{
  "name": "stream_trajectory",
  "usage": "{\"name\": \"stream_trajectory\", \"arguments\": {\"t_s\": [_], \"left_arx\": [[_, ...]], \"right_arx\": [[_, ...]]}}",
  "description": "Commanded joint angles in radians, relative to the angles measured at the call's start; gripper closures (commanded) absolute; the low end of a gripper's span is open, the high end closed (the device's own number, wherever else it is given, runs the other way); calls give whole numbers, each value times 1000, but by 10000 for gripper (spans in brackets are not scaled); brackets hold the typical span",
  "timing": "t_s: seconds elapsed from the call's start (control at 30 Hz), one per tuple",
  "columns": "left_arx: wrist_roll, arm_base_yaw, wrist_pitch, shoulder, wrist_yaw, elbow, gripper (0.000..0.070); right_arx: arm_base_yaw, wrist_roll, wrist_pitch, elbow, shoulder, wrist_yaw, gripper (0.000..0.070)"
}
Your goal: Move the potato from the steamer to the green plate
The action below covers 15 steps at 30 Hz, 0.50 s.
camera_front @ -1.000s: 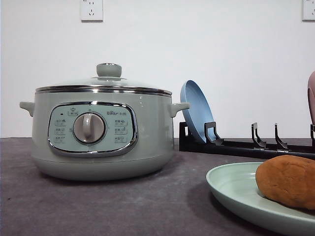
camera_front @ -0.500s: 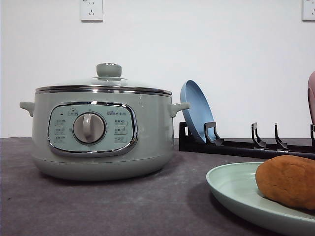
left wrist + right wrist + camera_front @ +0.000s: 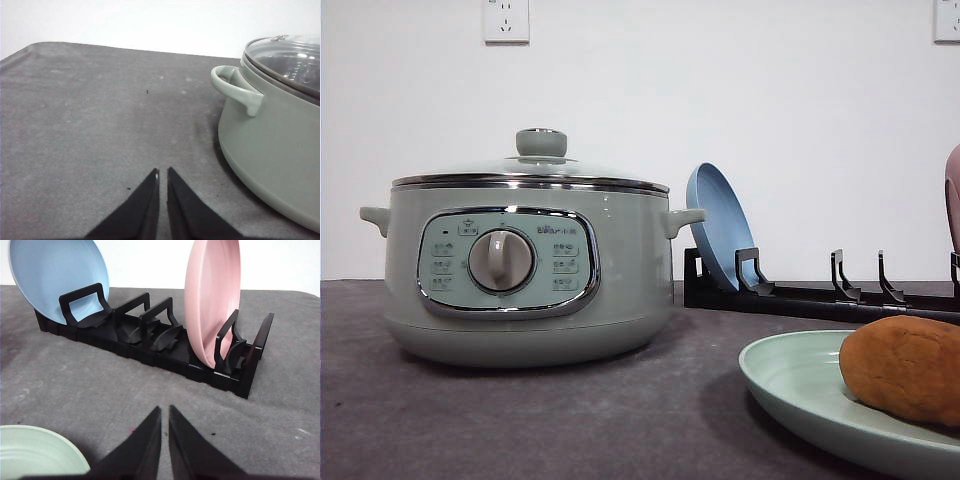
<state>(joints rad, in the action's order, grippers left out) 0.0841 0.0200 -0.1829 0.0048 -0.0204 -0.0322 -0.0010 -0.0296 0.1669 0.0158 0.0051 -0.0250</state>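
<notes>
the rough orange-brown oblong potato [image 3: 905, 368] already lies on the wide pale mint-green plate [image 3: 790, 385], and the round sage-green steamer [image 3: 525, 270] stands lidded on the grey tabletop [image 3: 570, 420], so the transfer looks finished; what remains, i judge, is to hold both arms clear and jostle nothing. the left claw [image 3: 163, 175] sits low beside the steamer's side handle, tips nearly together, holding nothing. the right claw [image 3: 164, 412] is likewise pinched and empty, facing the black dish rack [image 3: 150, 342] with its blue plate [image 3: 57, 277] and pink plate [image 3: 212, 297].
</notes>
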Motion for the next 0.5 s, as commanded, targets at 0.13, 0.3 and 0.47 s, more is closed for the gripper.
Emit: {"name": "stream_trajectory", "arguments": {"t_s": [0.13, 0.3, 0.47], "left_arx": [[-15, 0, -6, -2, 2, 20, 678], [-15, 0, -6, -2, 2, 20, 678], [-15, 0, -6, -2, 2, 20, 678]], "right_arx": [[-2, 8, -14, -5, -2, 0, 684], [-2, 8, -14, -5, -2, 0, 684], [-2, 8, -14, -5, -2, 0, 684]]}}
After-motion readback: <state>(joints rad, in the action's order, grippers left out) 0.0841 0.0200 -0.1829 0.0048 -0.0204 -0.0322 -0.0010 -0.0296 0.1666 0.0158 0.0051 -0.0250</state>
